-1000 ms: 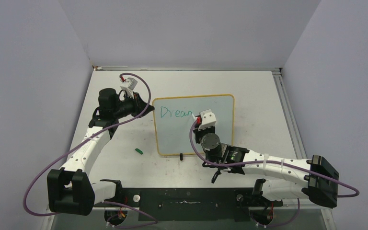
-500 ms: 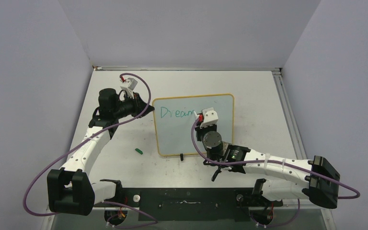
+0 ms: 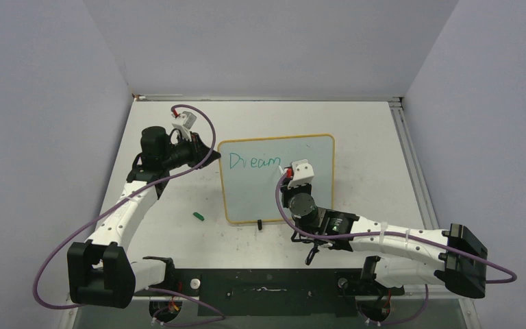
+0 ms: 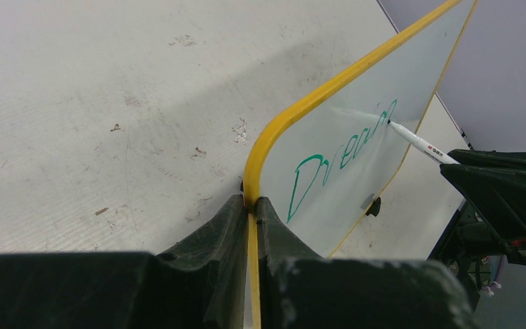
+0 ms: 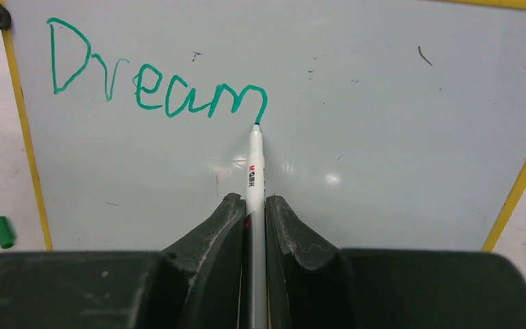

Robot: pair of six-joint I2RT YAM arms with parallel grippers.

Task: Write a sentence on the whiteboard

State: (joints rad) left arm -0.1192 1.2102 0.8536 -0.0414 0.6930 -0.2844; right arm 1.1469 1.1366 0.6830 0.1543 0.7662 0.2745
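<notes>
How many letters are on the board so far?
5 green letters: D, r, e, a, m, in one row across the upper left of the whiteboard; the marker tip touches the m's end. None seems hidden.

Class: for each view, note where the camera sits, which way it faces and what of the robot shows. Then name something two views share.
Top external: above and behind the bases, looking down on the grey table; the left arm and right arm show.
Left wrist: on the left gripper, looking along the yellow-framed white whiteboard it clamps; black fingers show.
Right wrist: on the right gripper, facing the board; fingers grip a white marker pen.
Shared: all show the green handwritten word "Dream"; top and right wrist show a small green cap.
</notes>
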